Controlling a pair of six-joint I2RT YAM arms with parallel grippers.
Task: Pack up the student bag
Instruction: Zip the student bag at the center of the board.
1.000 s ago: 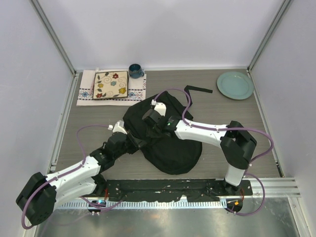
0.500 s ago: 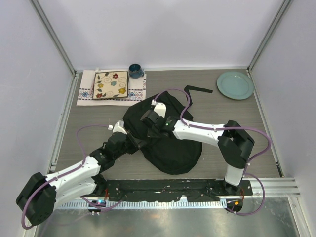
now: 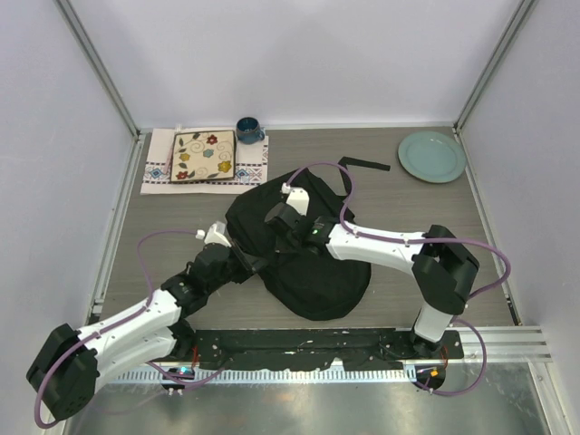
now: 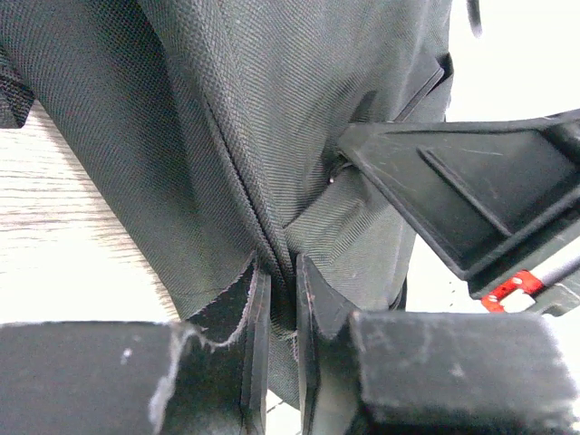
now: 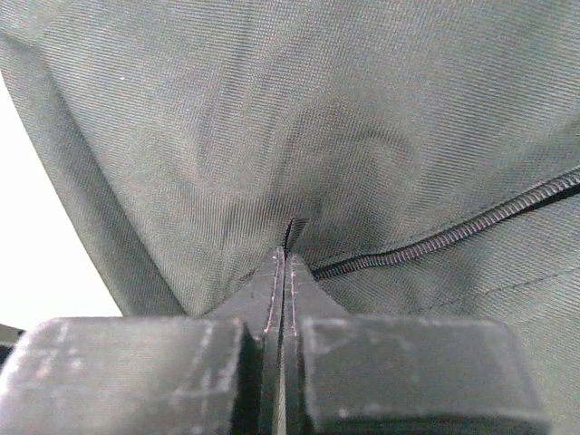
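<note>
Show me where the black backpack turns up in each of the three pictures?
Top view: the backpack lies mid-table, between the two arms.
Left wrist view: its fabric fills the upper left, a fold pinched between the left fingers.
Right wrist view: its fabric fills nearly the whole picture, with the shut right fingers at the zip.
Shared landmark: the backpack's black woven fabric.
</note>
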